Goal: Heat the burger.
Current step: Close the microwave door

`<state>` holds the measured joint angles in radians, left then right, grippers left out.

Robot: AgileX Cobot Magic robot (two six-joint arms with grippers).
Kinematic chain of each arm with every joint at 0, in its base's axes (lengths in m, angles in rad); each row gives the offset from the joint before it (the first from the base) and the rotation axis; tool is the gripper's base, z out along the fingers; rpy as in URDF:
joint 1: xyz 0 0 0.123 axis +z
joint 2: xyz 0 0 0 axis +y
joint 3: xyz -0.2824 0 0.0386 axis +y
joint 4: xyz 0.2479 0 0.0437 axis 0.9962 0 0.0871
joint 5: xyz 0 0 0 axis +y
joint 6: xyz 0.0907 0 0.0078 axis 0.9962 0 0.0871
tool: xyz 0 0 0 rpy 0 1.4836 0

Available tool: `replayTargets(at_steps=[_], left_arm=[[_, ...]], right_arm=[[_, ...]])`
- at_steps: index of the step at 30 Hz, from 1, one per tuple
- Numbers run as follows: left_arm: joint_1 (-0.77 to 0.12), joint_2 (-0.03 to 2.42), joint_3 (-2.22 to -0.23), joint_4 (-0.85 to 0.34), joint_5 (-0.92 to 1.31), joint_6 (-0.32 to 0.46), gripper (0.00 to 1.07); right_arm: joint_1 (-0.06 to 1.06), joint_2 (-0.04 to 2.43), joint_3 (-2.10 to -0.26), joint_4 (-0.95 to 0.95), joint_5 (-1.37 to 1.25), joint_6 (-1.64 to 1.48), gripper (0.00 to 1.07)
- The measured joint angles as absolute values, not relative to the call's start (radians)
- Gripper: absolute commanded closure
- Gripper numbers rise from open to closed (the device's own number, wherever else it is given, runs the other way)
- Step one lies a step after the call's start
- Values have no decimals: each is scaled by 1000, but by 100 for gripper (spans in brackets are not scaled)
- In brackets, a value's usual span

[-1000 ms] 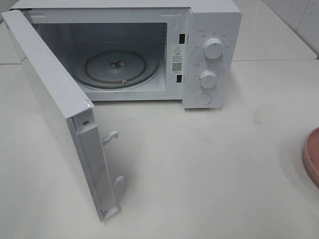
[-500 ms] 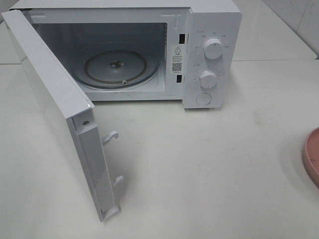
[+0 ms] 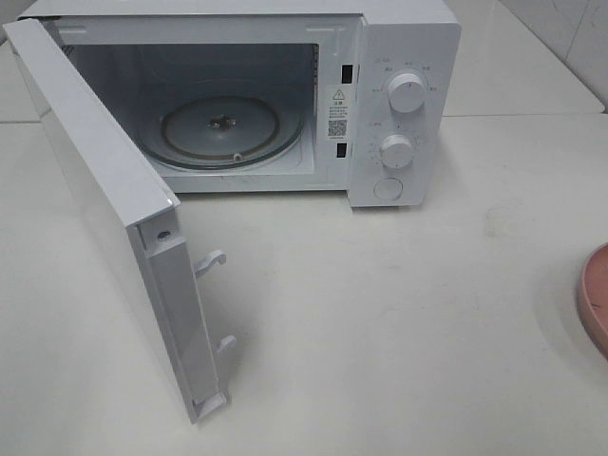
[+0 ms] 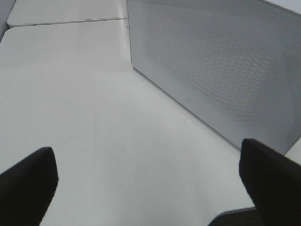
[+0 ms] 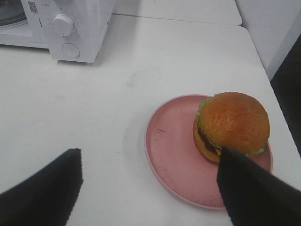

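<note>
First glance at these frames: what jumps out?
The white microwave at the back of the table, its door swung wide open toward the camera, glass turntable bare. Off to the right, the burger sits on a pink plate, below the open right gripper.

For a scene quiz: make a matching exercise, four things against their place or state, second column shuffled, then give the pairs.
Things:
1. burger
2. microwave door
3. turntable
4. left gripper

Place or state:
A. swung open
B. on the pink plate
C. open, over bare table
D. inside the microwave, nothing on it

Pairs: 1-B, 2-A, 3-D, 4-C
</note>
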<state>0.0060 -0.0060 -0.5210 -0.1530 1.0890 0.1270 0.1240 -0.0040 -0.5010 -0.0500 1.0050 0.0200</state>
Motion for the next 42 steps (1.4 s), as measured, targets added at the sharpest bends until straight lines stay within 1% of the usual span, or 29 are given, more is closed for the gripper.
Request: replayTargets(at_steps=[42], left_arm=[[6, -6, -521, -153, 1089, 127, 9]], right_arm=[[124, -4, -501, -52, 1005, 21, 31]])
